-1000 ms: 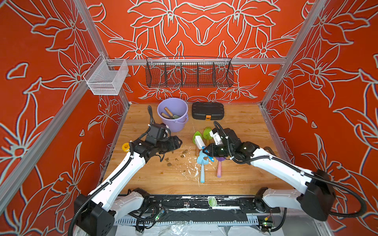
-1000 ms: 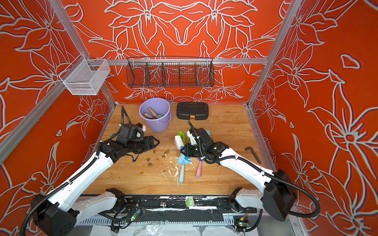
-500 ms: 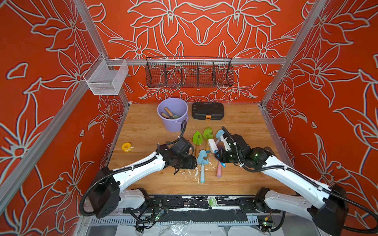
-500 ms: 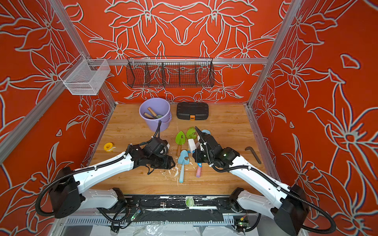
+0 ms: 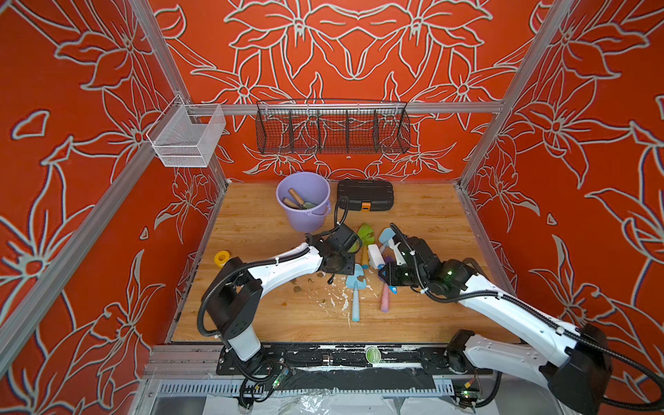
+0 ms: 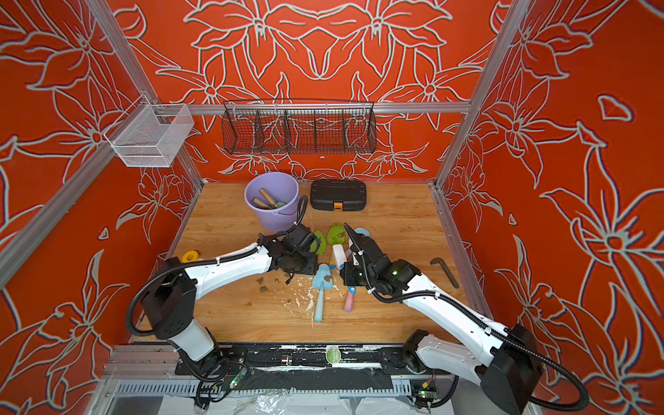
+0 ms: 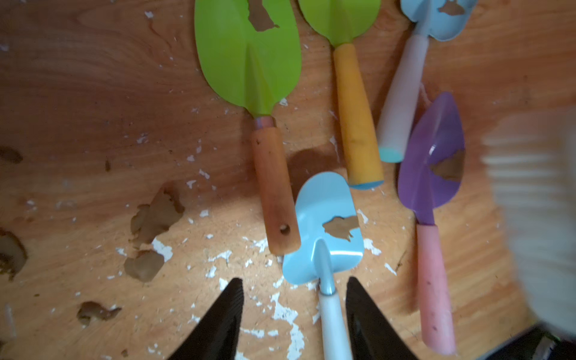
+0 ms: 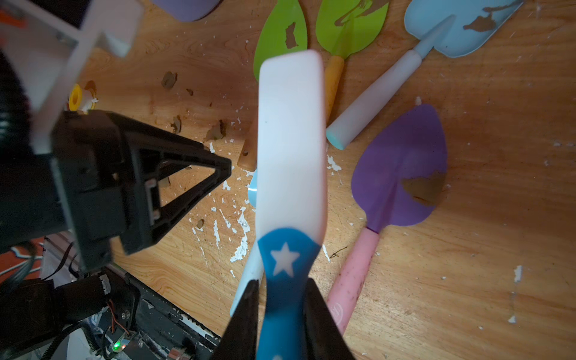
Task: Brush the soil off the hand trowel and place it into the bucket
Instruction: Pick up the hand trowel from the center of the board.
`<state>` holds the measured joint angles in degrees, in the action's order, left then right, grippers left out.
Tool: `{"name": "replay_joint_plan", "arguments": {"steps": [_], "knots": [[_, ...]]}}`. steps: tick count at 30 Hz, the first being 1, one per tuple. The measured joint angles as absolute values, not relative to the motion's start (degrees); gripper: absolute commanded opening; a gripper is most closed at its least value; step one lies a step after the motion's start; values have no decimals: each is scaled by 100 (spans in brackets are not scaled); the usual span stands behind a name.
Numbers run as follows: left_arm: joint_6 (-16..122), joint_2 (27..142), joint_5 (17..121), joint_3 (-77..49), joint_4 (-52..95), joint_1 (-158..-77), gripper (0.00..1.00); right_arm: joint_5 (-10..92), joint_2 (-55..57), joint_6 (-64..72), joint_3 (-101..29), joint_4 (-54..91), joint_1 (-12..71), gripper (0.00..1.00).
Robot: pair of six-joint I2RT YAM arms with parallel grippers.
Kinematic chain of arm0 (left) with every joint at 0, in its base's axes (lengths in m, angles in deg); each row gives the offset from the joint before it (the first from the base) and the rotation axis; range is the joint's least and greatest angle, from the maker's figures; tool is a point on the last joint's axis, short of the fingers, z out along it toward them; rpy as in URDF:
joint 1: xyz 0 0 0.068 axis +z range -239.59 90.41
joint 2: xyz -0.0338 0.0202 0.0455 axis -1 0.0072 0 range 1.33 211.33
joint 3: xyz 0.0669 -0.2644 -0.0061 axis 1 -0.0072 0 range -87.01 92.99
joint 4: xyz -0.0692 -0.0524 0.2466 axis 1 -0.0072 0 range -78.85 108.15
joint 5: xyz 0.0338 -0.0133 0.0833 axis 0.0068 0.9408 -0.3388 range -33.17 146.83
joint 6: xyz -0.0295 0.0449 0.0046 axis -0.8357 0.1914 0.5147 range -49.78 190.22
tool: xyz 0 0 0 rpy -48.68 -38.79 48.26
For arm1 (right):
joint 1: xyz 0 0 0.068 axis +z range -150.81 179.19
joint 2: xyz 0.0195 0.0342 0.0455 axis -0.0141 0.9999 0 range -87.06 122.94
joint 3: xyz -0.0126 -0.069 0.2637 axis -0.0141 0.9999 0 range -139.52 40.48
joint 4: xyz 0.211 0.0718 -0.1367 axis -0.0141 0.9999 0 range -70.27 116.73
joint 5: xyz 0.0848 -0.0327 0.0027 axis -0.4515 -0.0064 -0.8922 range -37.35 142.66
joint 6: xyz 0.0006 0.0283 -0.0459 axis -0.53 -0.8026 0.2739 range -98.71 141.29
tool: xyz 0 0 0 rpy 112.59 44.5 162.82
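Light-blue trowel (image 7: 318, 202) lies flat on the wooden table (image 5: 424, 230), with a brown patch of soil (image 7: 341, 227) stuck on its blade. I have my left gripper (image 7: 294, 280) above the table, jaws apart near the green trowel's wooden handle. My right gripper (image 8: 283, 282) is clamped on the blue grip of the white brush (image 8: 291, 140). The lavender bucket (image 5: 303, 215) stands well apart, toward the back wall.

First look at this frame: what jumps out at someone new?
Bright trowels fanned mid-table, brown soil on their blades, the left gripper open above the table near the green trowel's wooden handle. The right gripper holds a white-and-blue brush above them; the lavender bucket stands behind.
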<state>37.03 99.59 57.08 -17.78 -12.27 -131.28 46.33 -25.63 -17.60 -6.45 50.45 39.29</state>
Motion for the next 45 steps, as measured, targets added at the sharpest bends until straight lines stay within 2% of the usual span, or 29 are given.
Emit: {"name": "replay_joint_plan", "arguments": {"steps": [12,22,33,36,39,42,44,45], "knots": [[3854,10825,5962,-1290,-1211,-12741,45,4615,-2329,-1701,-648,4761,3892,0],[3875,10975,6113,-1297,-1213,-12741,35,4558,-2250,-1679,-648,4645,3852,0],[3913,11242,6045,-1253,-1183,-12741,36,4467,-2220,-1679,-648,4590,3839,0],[3915,11264,6025,-1245,-1174,-12741,31,4462,-2202,-1679,-648,4560,3839,0],[3937,11270,6006,-1245,-1170,-12741,18,4434,-2180,-1679,-648,4512,3837,0],[3941,11270,5958,-1245,-1176,-12741,12,4401,-2159,-1679,-648,4457,3837,0],[3943,11266,5947,-1245,-1185,-12741,0,4362,-2137,-1677,-648,4440,3837,0],[3948,11259,5945,-1245,-1200,-12741,0,4357,-2124,-1675,-648,4435,3837,0]]}}
